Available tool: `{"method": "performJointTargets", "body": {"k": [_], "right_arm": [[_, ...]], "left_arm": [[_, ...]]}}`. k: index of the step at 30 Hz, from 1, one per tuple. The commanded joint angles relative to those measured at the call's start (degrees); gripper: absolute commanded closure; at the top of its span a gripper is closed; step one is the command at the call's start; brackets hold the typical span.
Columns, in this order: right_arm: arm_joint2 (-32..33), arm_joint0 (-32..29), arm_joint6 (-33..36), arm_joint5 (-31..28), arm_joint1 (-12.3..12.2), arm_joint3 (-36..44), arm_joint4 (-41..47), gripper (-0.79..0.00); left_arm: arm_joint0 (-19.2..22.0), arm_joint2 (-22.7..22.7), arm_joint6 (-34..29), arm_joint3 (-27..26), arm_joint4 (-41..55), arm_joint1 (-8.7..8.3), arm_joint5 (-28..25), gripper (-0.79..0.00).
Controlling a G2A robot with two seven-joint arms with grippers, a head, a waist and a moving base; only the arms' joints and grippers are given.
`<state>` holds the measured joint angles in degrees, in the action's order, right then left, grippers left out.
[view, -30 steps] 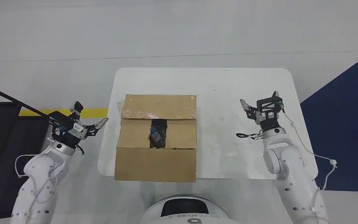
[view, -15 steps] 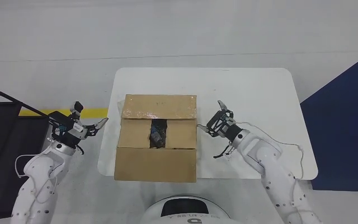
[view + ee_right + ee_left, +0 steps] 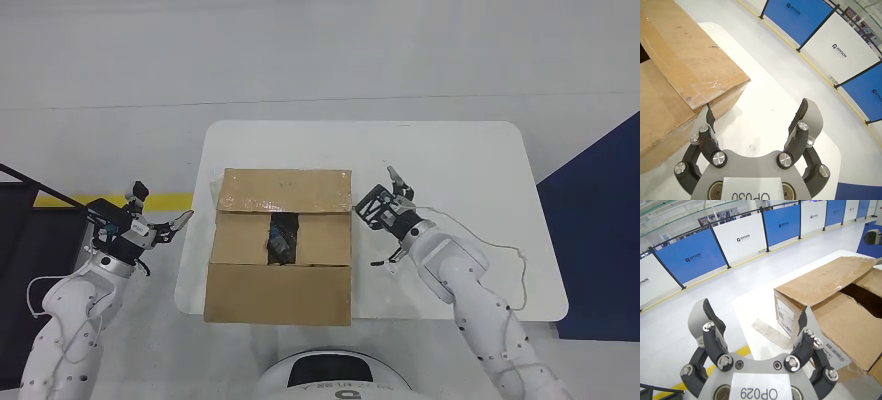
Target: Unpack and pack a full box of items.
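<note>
The box point(image 3: 285, 190) sits on the left part of the table point(image 3: 450, 160), flaps partly open. Our right gripper point(image 3: 378, 192), wide and empty, is just beside its right edge. It is nearer than our left gripper point(image 3: 163, 202), also wide, which hangs beyond the table's left side.

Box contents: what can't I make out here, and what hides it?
- Top view: the flaps cover the box except for a narrow gap. The dark item in it is too small to identify.
- Left wrist view: the gap is in shadow and cut off by the picture's edge.
- Right wrist view: the opening is cut off by the edge. It is unclear whether the right gripper touches the box corner.
</note>
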<state>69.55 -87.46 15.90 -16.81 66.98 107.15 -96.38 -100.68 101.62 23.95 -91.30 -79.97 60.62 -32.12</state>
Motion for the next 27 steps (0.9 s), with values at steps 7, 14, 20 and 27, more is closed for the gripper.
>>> {"method": "performJointTargets", "body": {"k": [7,14,20,27], "right_arm": [[0.3,0.2,2.0,-2.6,0.0,2.7,3.0,-0.785],[-2.2,5.0,6.2,3.9,1.0,1.8,2.7,-0.785],[-4.7,8.8,8.3,8.2,1.9,1.4,1.3,-0.785],[-6.9,10.5,8.6,11.6,2.7,3.1,-1.3,-0.785]], "left_arm": [[0.0,0.0,0.0,0.0,0.0,0.00,0.0,-0.785],[0.0,0.0,0.0,0.0,0.0,0.00,0.0,-0.785],[0.0,0.0,0.0,0.0,0.0,0.00,0.0,-0.785],[0.0,0.0,0.0,0.0,0.0,0.00,0.0,-0.785]]}}
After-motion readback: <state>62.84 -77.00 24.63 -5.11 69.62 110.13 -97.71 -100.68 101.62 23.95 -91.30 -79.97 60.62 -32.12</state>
